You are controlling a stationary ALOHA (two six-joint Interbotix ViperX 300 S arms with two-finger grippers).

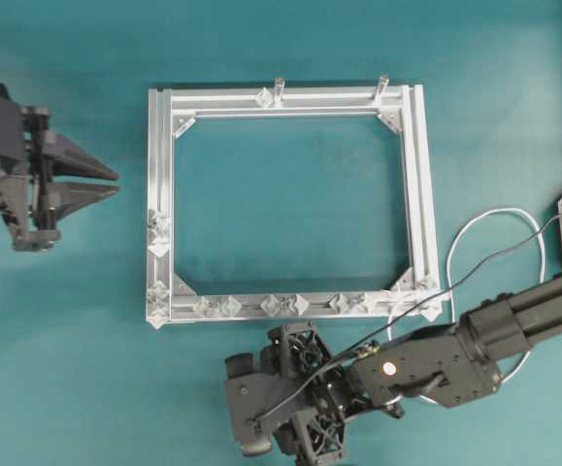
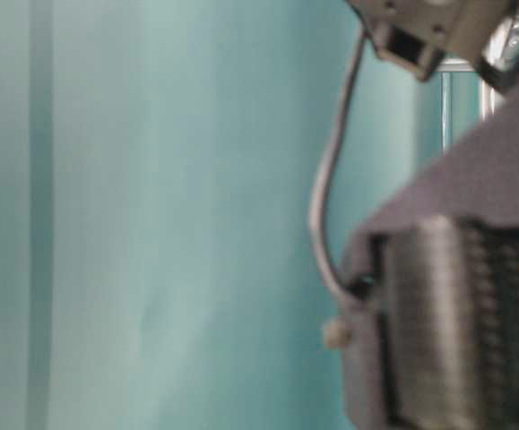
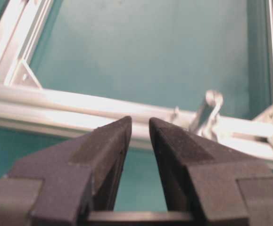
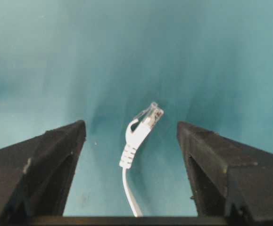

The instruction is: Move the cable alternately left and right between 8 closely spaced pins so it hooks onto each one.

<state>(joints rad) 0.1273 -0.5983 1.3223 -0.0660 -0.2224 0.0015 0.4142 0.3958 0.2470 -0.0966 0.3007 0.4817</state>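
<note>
1. Your right gripper (image 4: pixel 131 136) stood with its jaws wide apart and gripped nothing; in the overhead view it hung just below the bottom rail of the frame, near its middle.
2. Your left gripper (image 1: pixel 114 184) waited well to the left of the frame, its fingers (image 3: pixel 105 155) parted by a narrow gap with nothing between them, pointing toward the left rail.
3. You had a square aluminium frame (image 1: pixel 419 194) lying flat on the teal table (image 1: pixel 290 204), with two round metal posts (image 1: pixel 280 90) on its top rail.
4. You could see the cable (image 1: pixel 455 243) looping loosely on the table outside the frame's lower right corner, hooked on nothing.
5. Your pins (image 1: pixel 285 305) sat in close pairs along the bottom rail.
6. You could see the cable's plug (image 4: pixel 145 120) lying on the table between the right jaws, touching neither.
</note>
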